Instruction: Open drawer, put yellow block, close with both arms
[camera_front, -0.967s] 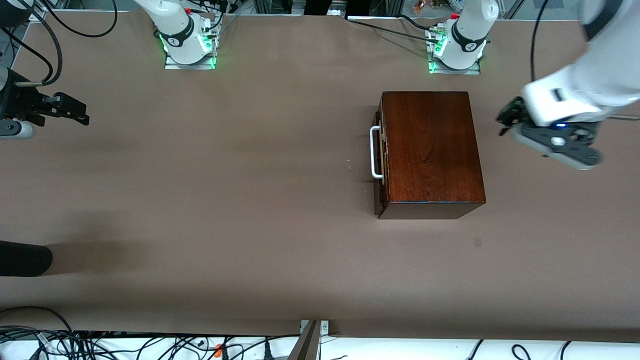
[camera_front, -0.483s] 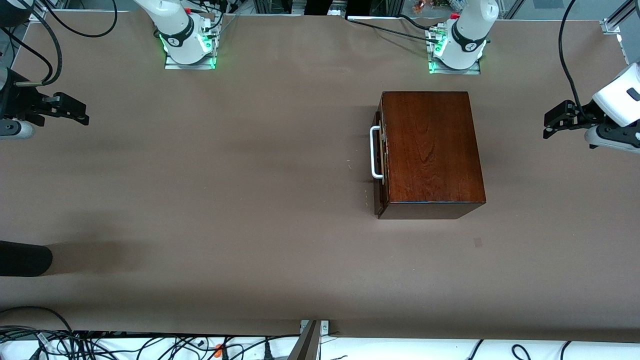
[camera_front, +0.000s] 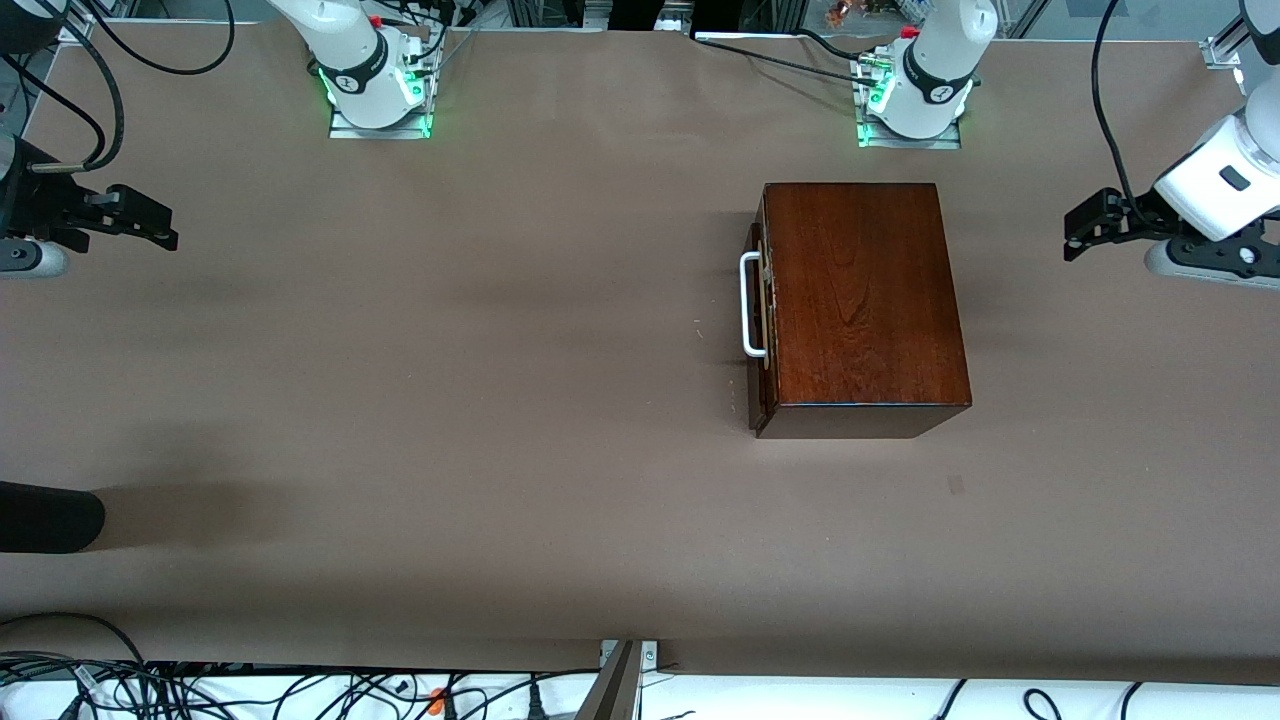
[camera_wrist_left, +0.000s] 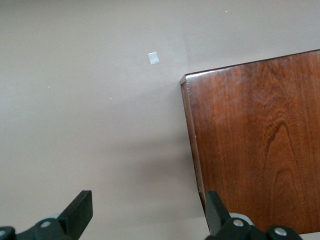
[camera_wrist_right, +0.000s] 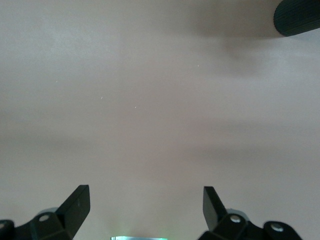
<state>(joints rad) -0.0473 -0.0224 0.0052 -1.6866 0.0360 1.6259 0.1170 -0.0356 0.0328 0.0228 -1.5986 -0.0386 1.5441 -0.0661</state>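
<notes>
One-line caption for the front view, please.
Closed drawer in wooden box; left gripper and right gripper open over table ends.

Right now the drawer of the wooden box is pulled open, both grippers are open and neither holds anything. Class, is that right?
Not quite: the drawer is shut, flush in the wooden box, as the front view shows. The left gripper and right gripper are open and hold nothing.

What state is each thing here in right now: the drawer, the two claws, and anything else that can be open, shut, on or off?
Drawer: shut, flush in the wooden box, white handle untouched.
Left gripper: open, empty, over the table at the left arm's end.
Right gripper: open, empty, waiting over the right arm's end.
Base lights: lit green on both arm bases.
Yellow block: not in view.
</notes>
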